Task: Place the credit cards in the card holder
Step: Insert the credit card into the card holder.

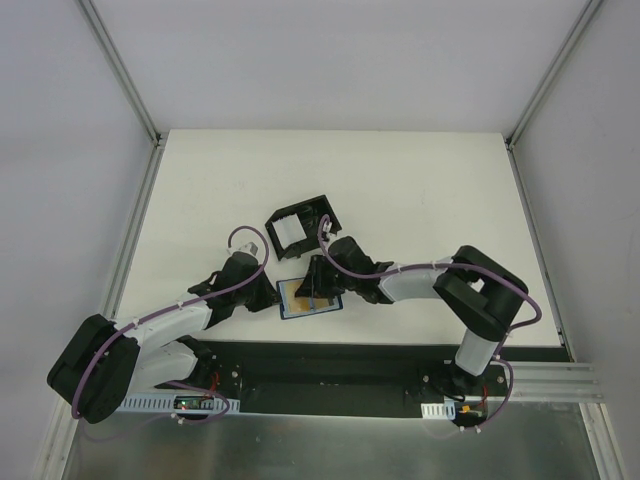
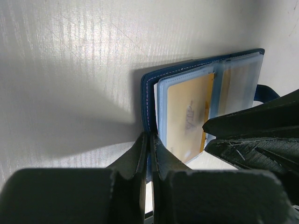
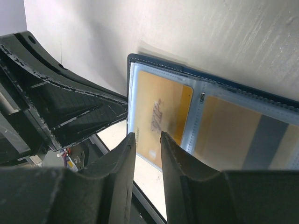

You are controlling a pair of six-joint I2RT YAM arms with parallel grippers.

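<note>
Looking down from the top camera, the white bench [image 1: 420,180] takes up most of the shot, with both arms bent in toward the middle of its near half. The left arm [image 1: 160,325] comes in from the left and the right arm [image 1: 470,290] curls in from the right, so they meet over the same spot.

Just behind that spot sits a black open-topped box [image 1: 322,207], turned at an angle, with something white [image 1: 289,233] lying in it. They look like credit cards, but it's too small to swear on.

The card holder [image 1: 310,298] lies open on the bench near the front edge, between the two wrists, blue cover down and clear sleeves facing up.

The left claw [image 2: 149,137] is clamped tight on the holder's left edge, one finger on each side of the blue cover.

The right claw [image 3: 147,135] hangs over the near edge of the left page with its jaws only a little apart. It's a narrow gap and I can't see anything pinched in it.

A yellow card [image 3: 161,107] sits inside the left sleeve. A second yellowish card with a grey stripe [image 3: 233,135] sits in the sleeve beside it.

Tiny metal stud [image 3: 202,96] on the seam between those two sleeves.
</note>
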